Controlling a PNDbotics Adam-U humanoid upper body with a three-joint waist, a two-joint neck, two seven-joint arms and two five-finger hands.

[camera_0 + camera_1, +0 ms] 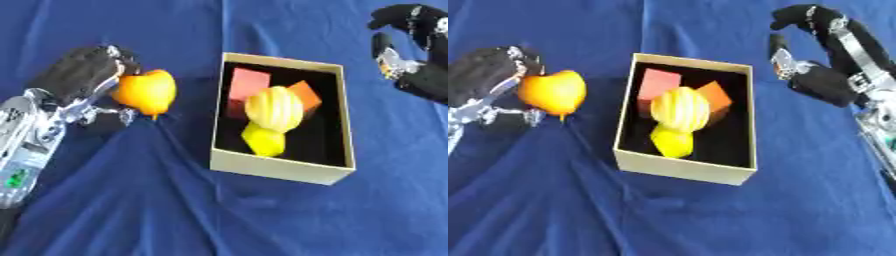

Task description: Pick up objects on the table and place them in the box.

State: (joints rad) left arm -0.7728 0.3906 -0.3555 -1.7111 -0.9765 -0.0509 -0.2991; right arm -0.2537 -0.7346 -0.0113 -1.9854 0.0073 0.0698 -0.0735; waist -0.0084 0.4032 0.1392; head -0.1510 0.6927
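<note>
Left eye view, at the left edge of the frame: the robot's left hand (83,75) comes in from the lower left, black fingers curled over the top of an orange fruit (145,92) and the thumb below it, so the fruit is gripped and held just left of the box. The fruit is rounded, orange shading to yellow, with a small point at its lower end. Whether it touches the blue cloth (131,210) covering the desk cannot be told.

At the centre of the frame sits the box (278,170), an open cardboard carton with pale walls and a dark inside, lying a little askew on the cloth. Inside it, toward the upper end, a red block (247,82) stands beside an orange block (304,93). In front of them lies a pale yellow ribbed fruit (274,107), and touching its lower side a brighter yellow object (263,141).

At the upper right of the right eye view, the right hand (820,80) is well apart from the box, fingers bent but spread, holding nothing.
</note>
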